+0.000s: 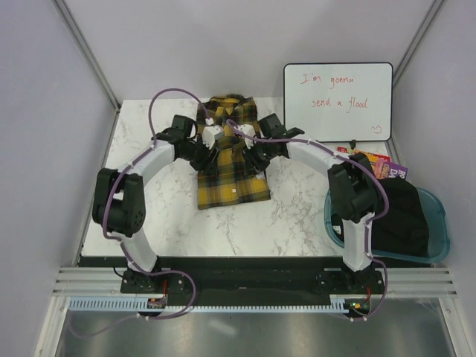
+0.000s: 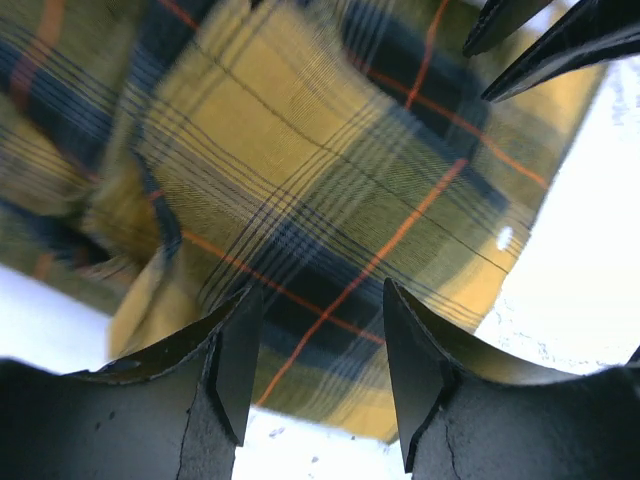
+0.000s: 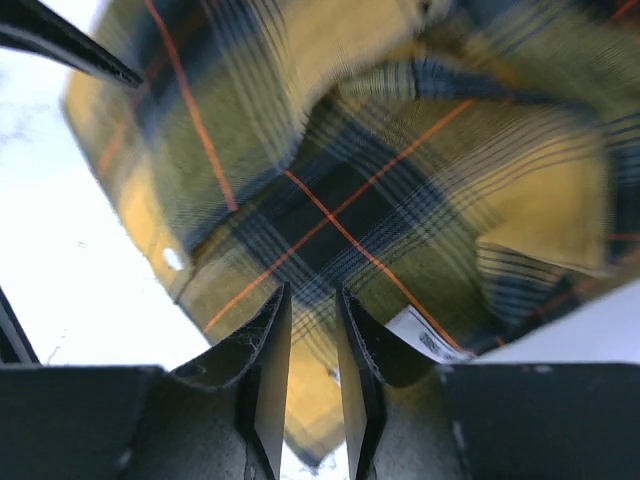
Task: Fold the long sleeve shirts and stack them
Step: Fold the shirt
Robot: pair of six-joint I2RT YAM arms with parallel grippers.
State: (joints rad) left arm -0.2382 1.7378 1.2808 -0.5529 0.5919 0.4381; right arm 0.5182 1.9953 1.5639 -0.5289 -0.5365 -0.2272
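One long sleeve shirt [image 1: 232, 175], yellow-and-black plaid with thin red lines, lies folded into a rectangle at the middle of the marble table [image 1: 149, 149], collar toward the back. Both grippers hover over its lower half. My left gripper [image 1: 202, 154] is open, and the plaid shirt [image 2: 330, 180] shows through the wide gap of this left gripper [image 2: 322, 300] with nothing between the fingers. My right gripper [image 1: 256, 158] faces it from the right. This right gripper [image 3: 312, 292] has a narrow gap, with the shirt [image 3: 400, 200] lying beyond it, not pinched. A white label [image 3: 430, 340] pokes out of the fabric.
A whiteboard [image 1: 338, 100] with red writing leans at the back right. A teal bin [image 1: 439, 230] holding dark cloth [image 1: 401, 216] stands at the right edge, with snack packets [image 1: 375, 162] behind it. The right gripper's fingers [image 2: 560, 40] enter the left wrist view.
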